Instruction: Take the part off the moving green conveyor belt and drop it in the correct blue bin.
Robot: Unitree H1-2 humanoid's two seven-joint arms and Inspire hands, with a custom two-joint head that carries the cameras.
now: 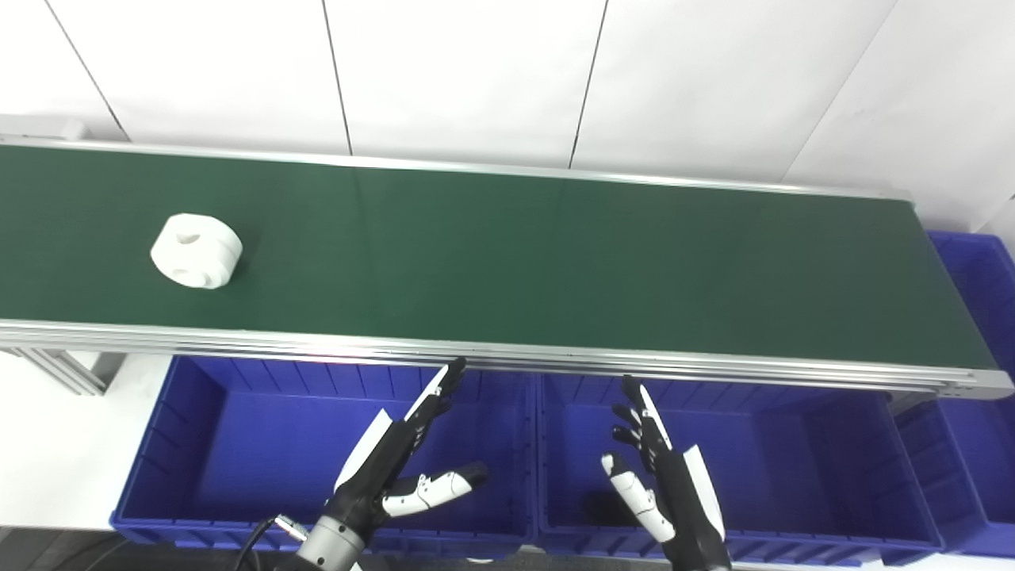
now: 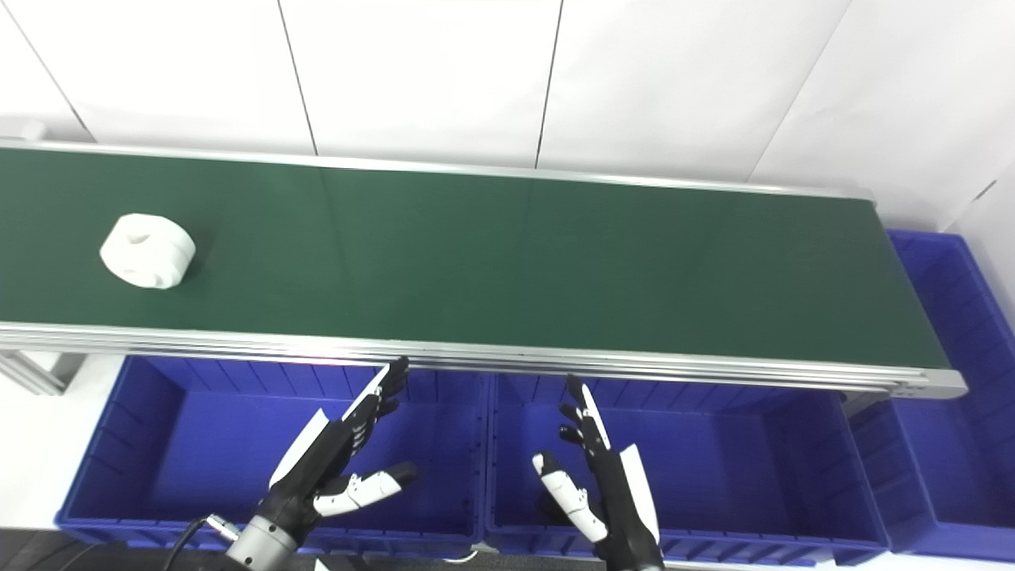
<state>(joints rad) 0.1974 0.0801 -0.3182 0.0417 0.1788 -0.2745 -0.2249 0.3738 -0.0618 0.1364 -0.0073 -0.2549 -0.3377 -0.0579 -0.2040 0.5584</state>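
A white round part (image 1: 196,251) with holes in it lies on the green conveyor belt (image 1: 507,254) at the far left; it also shows in the right eye view (image 2: 147,251). My left hand (image 1: 400,460) is open and empty, held above the left blue bin (image 1: 238,444), below the belt's front rail. My right hand (image 1: 662,480) is open and empty above the middle blue bin (image 1: 793,468). Both hands are far to the right of the part and do not touch it.
A third blue bin (image 1: 979,381) stands at the belt's right end. The belt has a silver aluminium rail (image 1: 555,357) along its front edge. A white panelled wall (image 1: 476,71) runs behind. A dark small thing (image 1: 595,503) lies in the middle bin.
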